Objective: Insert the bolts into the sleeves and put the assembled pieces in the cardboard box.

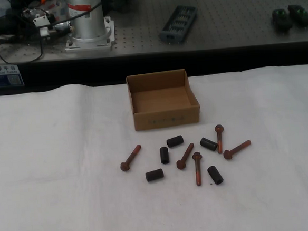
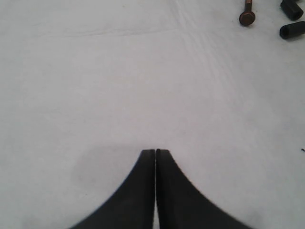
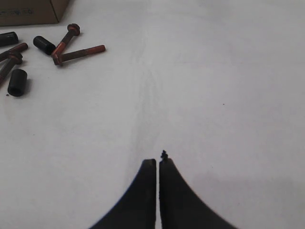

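Several reddish bolts, such as one at the left [image 1: 130, 158] and one at the right [image 1: 237, 150], lie loose on the white cloth among several short black sleeves [image 1: 164, 155]. Behind them stands the open, empty cardboard box [image 1: 164, 117]. My left gripper [image 2: 155, 152] is shut with nothing in it, hovering over bare cloth with a bolt head [image 2: 247, 17] and two sleeves [image 2: 291, 30] far off. My right gripper [image 3: 157, 162] is shut and empty too, well away from two bolts [image 3: 78, 53], some sleeves [image 3: 17, 82] and the box corner [image 3: 28, 12].
A white cloth [image 1: 52, 170] covers the bench front. Behind it, a dark perforated table holds a metal cylinder on a base [image 1: 88, 22], cables, a dark ribbed tray [image 1: 178, 23] and two small dark objects [image 1: 291, 17].
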